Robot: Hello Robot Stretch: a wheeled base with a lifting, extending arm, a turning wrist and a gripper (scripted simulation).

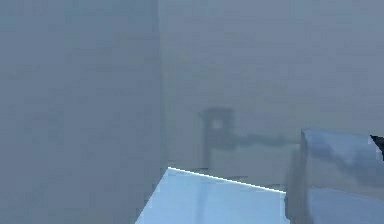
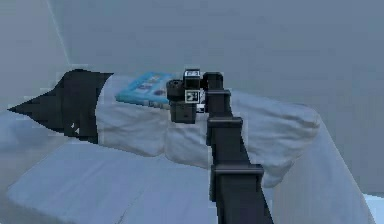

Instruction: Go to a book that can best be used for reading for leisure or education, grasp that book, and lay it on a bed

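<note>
Arm side view, blue book (image 2: 143, 91) on sofa cushion, beside end effector (image 2: 178, 103)

In the arm side view, the book (image 2: 147, 90) lies on a back cushion of the sofa (image 2: 90, 190), before the wall (image 2: 260, 40). A cushion (image 2: 72, 105) lies left of the book. The gripper (image 2: 177, 99) is at the book's right end.

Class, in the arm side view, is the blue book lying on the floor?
No, the blue book lies on top of a white back cushion of the sofa.
</note>
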